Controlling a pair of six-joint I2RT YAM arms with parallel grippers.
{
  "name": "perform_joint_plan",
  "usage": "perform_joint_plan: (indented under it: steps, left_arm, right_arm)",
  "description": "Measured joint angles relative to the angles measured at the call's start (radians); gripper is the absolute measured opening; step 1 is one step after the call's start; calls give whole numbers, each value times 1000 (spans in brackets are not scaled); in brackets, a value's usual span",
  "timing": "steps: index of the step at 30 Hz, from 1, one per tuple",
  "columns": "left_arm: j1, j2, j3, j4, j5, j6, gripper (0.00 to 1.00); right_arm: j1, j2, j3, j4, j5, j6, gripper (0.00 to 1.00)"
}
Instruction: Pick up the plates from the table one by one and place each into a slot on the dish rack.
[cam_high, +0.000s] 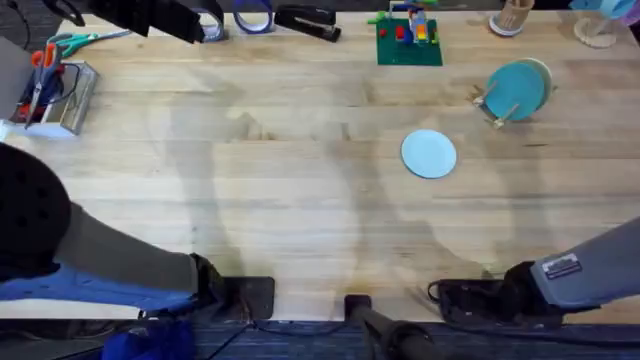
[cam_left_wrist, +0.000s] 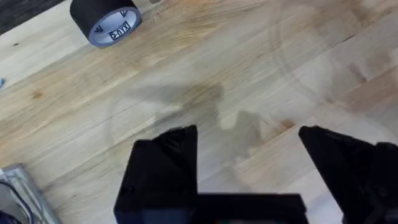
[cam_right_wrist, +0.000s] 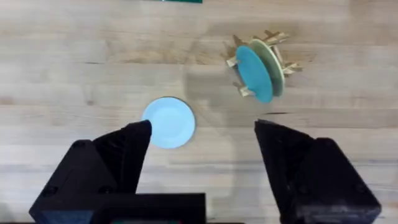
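A light blue plate (cam_high: 429, 154) lies flat on the table (cam_high: 280, 190), right of the middle. The dish rack (cam_high: 497, 108) stands at the back right, holding a darker teal plate (cam_high: 516, 90) upright with a cream-yellow plate (cam_high: 541, 70) in a slot behind it. In the right wrist view my right gripper (cam_right_wrist: 204, 126) is open and empty, with the blue plate (cam_right_wrist: 169, 122) and the rack (cam_right_wrist: 278, 38) well beyond its fingers. My left gripper (cam_left_wrist: 249, 132) hovers open over bare wood. Both arms are raised well above the table.
A green baseplate with blocks (cam_high: 409, 38) is at the back centre. A metal basket with scissors (cam_high: 55, 95) stands at the far left. Tape rolls and a stapler (cam_high: 305, 20) line the back edge. A black tape roll (cam_left_wrist: 106, 22) lies beyond the left gripper.
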Motion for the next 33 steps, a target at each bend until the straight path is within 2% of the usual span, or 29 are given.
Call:
perform_joint_plan:
  steps: [7, 20, 26, 30, 33]
  left_arm:
    - [0, 0, 0, 0, 0, 0, 994]
    - [0, 0, 0, 0, 0, 0, 993]
    - [0, 0, 0, 17, 1, 0, 993]
    - [0, 0, 0, -22, 7, -3, 993]
    - [-3, 0, 0, -12, 3, -54, 993]
  right_arm:
    - [11, -34, 0, 0, -29, 46, 996]
    - [11, -51, -1, 0, -39, 11, 996]
    - [11, -141, -1, 0, -39, 1, 995]
    - [11, -217, -1, 0, -39, 0, 996]
    - [11, -260, -1, 0, -34, -3, 996]
